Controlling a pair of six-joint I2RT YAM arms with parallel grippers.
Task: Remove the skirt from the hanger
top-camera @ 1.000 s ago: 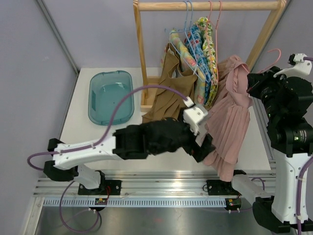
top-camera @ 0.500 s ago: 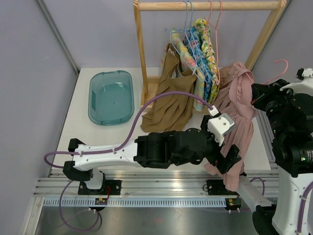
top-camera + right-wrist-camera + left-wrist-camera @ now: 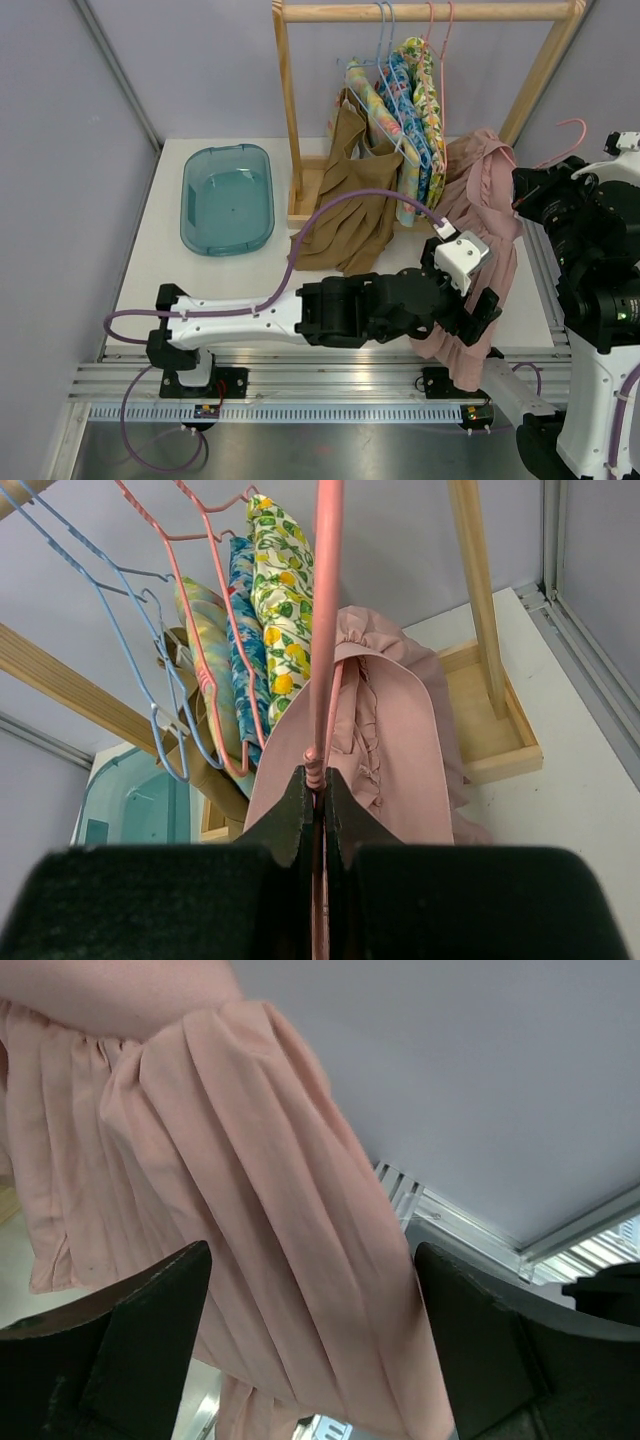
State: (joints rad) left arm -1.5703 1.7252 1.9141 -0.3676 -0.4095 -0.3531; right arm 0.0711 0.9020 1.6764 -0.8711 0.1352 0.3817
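Between the clenched fingers of the right pincer [image 3: 313, 780], the wire of the pink hanger [image 3: 326, 630] is being gripped. Just below that grip, the pink skirt [image 3: 390, 740] is hanging from the hanger, draping down over the right side of the table [image 3: 160, 270]. Lower down, the left pincer [image 3: 310, 1260] is closing, jaws still wide apart, with a pleated fold of the skirt lying between them; whether the cloth is being touched cannot be told. Behind, other garments [image 3: 405, 90] are hanging on a wooden rack [image 3: 430, 12], and a teal tub [image 3: 186, 215] is sitting at the table's left.
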